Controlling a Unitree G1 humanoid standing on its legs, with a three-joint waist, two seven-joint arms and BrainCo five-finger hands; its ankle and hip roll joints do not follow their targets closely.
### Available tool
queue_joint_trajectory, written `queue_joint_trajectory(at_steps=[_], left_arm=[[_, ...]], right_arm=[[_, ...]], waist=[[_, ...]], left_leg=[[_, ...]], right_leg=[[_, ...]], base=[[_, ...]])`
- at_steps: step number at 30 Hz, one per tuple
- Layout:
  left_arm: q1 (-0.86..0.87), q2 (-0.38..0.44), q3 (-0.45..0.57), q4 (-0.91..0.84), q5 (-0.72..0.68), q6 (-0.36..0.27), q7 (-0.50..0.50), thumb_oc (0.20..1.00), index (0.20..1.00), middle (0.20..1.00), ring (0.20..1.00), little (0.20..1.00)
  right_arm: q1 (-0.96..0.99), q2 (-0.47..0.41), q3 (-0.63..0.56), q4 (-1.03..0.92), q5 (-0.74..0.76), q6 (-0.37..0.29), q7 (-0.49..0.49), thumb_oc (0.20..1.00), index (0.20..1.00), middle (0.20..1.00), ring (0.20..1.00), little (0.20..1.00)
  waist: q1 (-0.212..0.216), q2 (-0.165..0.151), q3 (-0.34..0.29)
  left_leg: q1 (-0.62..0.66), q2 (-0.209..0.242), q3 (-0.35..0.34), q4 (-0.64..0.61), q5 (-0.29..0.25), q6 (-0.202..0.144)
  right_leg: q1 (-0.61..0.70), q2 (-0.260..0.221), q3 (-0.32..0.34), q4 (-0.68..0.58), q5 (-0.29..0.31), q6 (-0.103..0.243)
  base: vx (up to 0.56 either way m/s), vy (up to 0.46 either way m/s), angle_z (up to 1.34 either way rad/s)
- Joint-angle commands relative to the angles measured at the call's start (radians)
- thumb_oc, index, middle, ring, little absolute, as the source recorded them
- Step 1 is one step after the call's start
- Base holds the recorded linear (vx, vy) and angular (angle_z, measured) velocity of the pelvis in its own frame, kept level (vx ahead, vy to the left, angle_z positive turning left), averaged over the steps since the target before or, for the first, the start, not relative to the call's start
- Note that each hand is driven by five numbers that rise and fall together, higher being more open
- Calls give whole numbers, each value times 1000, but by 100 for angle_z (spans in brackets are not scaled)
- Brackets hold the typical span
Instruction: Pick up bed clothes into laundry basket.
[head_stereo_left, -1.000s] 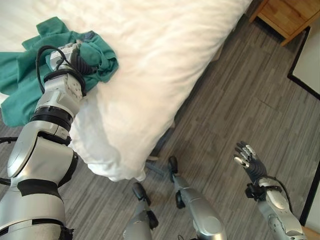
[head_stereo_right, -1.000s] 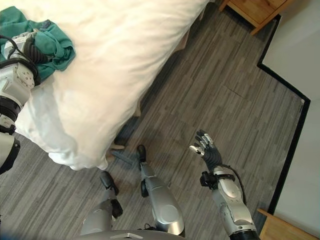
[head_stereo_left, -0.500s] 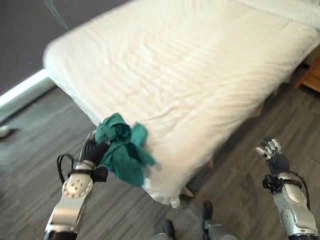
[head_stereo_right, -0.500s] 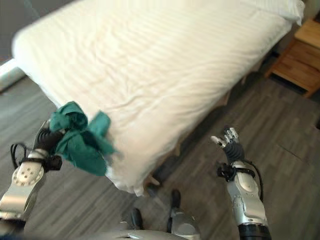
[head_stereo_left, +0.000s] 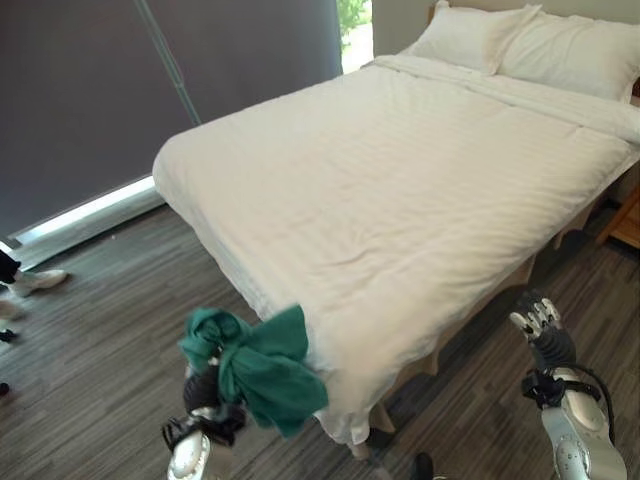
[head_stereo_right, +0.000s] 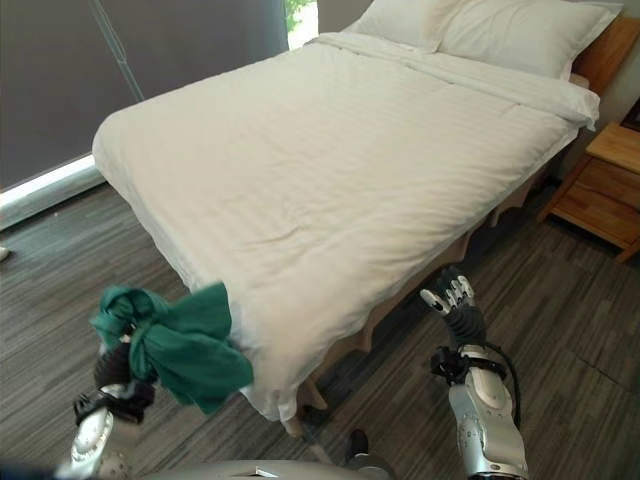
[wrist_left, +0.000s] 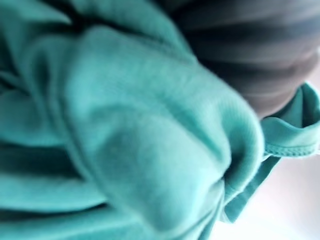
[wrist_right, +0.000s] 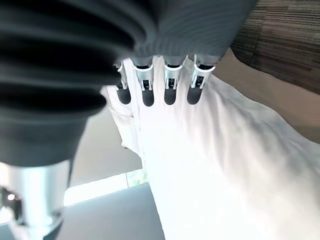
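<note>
Left robot hand (head_stereo_left: 203, 392): just off the bed's near corner; we have it closed around the bunched green cloth (head_stereo_left: 262, 365), lifted clear of the bed.
Right robot hand (head_stereo_left: 541, 328): near the bed's side edge, fingers straight, holding nothing.
Bed (head_stereo_left: 400, 190): white, made up, pillows (head_stereo_left: 520, 45) at its far end.
Risk: we judge the loose hanging folds could slip or snag the bed's corner if we swing away carelessly.

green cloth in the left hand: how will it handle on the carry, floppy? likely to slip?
Likely floppy: the green cloth hangs bunched and drooping below the left robot hand. Probably light, since it bulges out sideways without pulling straight down. Slip risk seems modest, but a loose flap trails toward the bed corner and could snag.
</note>
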Motion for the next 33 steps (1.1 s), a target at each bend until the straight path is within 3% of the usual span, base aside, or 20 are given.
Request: queue_joint_trajectory(at_steps=[1,19,20,23,28,29,30,31,32,33], left_arm=[[-110,124,46,-131,44,-53,-36,200,200,200,200,200],[-162,138,-6,-121,43,-69,-16,200,200,200,200,200],[-183,228,51,-93,148,-57,112,200,200,200,200,200],[-163,213,57,-87,131,-63,118,200,200,200,200,200],[-185,235,94,-89,148,-72,143,200,200,200,200,200],[-204,249,108,-88,159,-82,162,200,200,200,200,200],[-206,249,108,-88,159,-83,162,200,200,200,200,200],[-208,256,123,-99,163,-92,180,200,200,200,200,200],[-208,256,123,-99,163,-92,180,200,200,200,200,200],[-208,255,153,-118,170,-103,200,200,200,200,200,200]], right_arm=[[-64,17,-34,-62,-23,-55,-16,1000,1000,1000,1000,1000],[-61,16,-14,-64,-58,-66,-35,1000,1000,1000,1000,1000],[-177,-1,-1,-3,-48,5,-86,1000,1000,1000,1000,1000],[-159,6,-8,-20,-60,4,-94,1000,1000,1000,1000,1000],[-127,-14,-38,-10,-53,0,-98,1000,1000,1000,1000,1000],[-132,-23,-33,5,-45,-5,-99,1000,1000,1000,1000,1000],[-134,-23,-33,5,-45,-5,-99,1000,1000,1000,1000,1000],[-150,-30,-15,18,-44,-11,-99,1000,1000,1000,1000,1000],[-150,-30,-15,19,-43,-11,-99,1000,1000,1000,1000,1000],[-173,-42,5,36,-41,-13,-98,1000,1000,1000,1000,1000]], waist=[[0,-42,51],[-10,-43,48],[-13,-48,108],[-7,-54,101],[-30,-74,107],[-35,-79,109],[-34,-80,108],[-19,-85,115],[-18,-85,113],[0,-92,121]], left_leg=[[1,20,-47,12,21,-15],[4,29,-44,12,21,-20],[-52,-6,-205,32,36,3],[-41,-5,-201,27,35,7],[-57,25,-173,130,-11,-7],[-52,21,-219,148,-34,-9],[-56,21,-217,147,-30,-9],[-61,-18,-336,183,-52,-8],[-64,-19,-336,184,-52,-7],[-66,-81,-462,225,-72,2]], right_leg=[[108,-85,-4,23,-125,80],[112,-76,3,17,-134,81],[-17,-96,213,220,-133,95],[-4,-99,212,206,-136,95],[3,-83,240,189,-136,81],[0,-66,278,179,-137,75],[-3,-66,281,177,-131,75],[-33,-49,336,186,-113,71],[-36,-50,337,186,-113,71],[-81,-25,410,201,-77,79]], base=[[-14,-40,18],[1,-6,0],[-1,2,-6],[23,-7,-37],[-4,-75,-14],[-17,-2,-6],[-52,17,-21],[-50,19,-78],[-85,36,-184],[-50,17,-239]])
